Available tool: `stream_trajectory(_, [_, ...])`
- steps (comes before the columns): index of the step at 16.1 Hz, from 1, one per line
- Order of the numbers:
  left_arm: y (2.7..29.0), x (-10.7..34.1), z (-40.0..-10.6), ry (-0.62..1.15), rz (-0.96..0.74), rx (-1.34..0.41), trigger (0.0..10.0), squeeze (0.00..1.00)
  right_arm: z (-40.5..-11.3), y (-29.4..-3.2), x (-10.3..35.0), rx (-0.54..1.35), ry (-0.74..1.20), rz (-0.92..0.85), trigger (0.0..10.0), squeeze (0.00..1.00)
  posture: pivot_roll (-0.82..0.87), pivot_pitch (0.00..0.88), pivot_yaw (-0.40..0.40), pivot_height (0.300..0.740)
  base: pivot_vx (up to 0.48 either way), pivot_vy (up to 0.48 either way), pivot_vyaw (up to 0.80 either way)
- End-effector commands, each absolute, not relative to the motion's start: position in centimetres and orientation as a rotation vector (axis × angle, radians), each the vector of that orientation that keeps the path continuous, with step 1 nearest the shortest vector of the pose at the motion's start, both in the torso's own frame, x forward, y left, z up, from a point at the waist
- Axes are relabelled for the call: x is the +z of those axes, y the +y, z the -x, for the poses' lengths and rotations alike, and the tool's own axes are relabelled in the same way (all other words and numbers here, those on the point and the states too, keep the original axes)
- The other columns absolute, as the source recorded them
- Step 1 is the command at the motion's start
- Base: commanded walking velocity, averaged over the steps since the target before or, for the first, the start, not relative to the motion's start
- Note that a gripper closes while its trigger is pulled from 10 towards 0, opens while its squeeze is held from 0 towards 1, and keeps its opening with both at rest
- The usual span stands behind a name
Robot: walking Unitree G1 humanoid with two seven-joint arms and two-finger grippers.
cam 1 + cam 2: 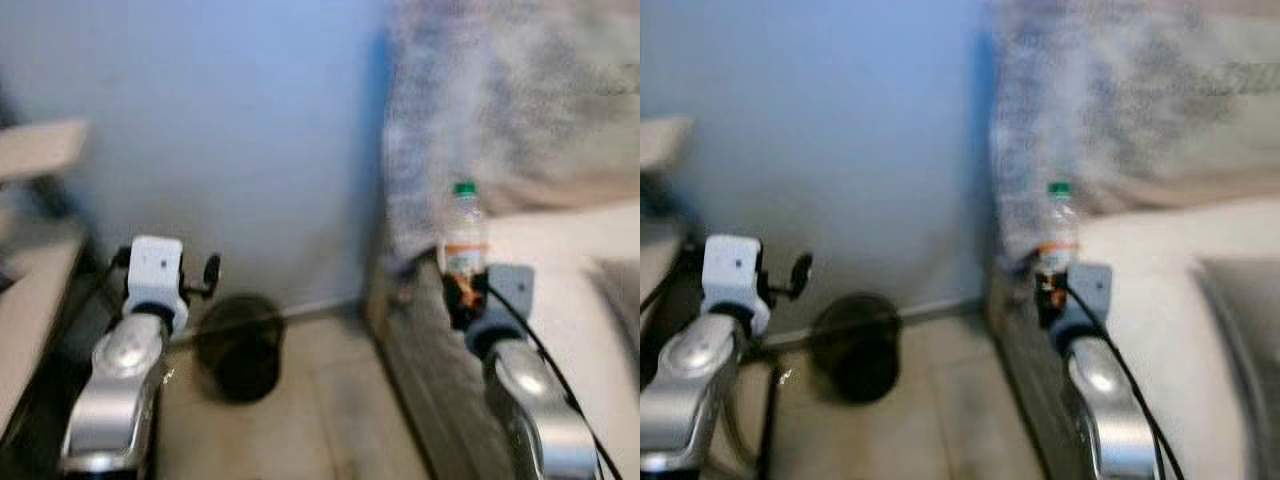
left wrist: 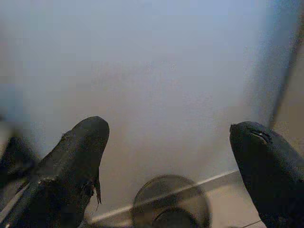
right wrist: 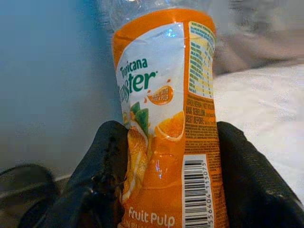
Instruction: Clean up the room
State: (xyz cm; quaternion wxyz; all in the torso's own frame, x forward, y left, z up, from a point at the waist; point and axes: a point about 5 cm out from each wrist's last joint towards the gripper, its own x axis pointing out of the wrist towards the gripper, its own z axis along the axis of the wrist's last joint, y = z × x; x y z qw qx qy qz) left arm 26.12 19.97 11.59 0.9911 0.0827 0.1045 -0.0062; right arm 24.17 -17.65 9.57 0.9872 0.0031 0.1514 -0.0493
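Right wrist view: bottle [image 3: 166, 118] clamped upright in right claw [image 3: 166, 190].

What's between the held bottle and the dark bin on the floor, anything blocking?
Nothing visible. The right gripper holds the orange juice bottle upright beside the bed edge. The dark round bin sits on bare tile floor against the blue wall, lower and to the left. The left gripper is open, pointing at the wall above the bin.

Both head eyes look forward and down, sharing the pale blue wall [image 1: 250, 150] and dark round bin [image 1: 240, 345] (blurred), while each wrist camera peers closely along its own black fingers.
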Motion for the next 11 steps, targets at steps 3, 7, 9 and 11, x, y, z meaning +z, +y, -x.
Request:
stream_trajectory(3, [18.89, 11.91, -26.34, 0.183, -0.158, -0.055, 10.0, 0.00, -24.02, -18.64, 9.42, -0.134, 0.311, 0.015, 10.0, 0.00, -0.02, 0.000, 0.024, 0.740, 0.349, 0.000, 0.00])
stream_trajectory(7, [18.88, 11.73, -26.24, 0.189, -0.157, -0.060, 10.0, 0.00, -23.97, -17.99, 9.48, -0.076, 0.317, 0.021, 10.0, 0.00, -0.03, 0.000, 0.029, 0.740, 0.349, 0.000, 0.20])
stream_trajectory(9, [18.87, 11.68, -26.23, 0.190, -0.157, -0.061, 10.0, 0.00, -24.00, -17.97, 9.47, -0.071, 0.317, 0.036, 10.0, 0.00, -0.03, 0.000, 0.033, 0.740, 0.351, 0.000, 0.80])
stream_trajectory(11, [18.90, 11.62, -26.16, 0.192, -0.155, -0.062, 10.0, 0.00, -23.90, -18.03, 9.30, -0.075, 0.328, 0.038, 10.0, 0.00, -0.04, 0.000, 0.035, 0.740, 0.347, 0.000, 0.40])
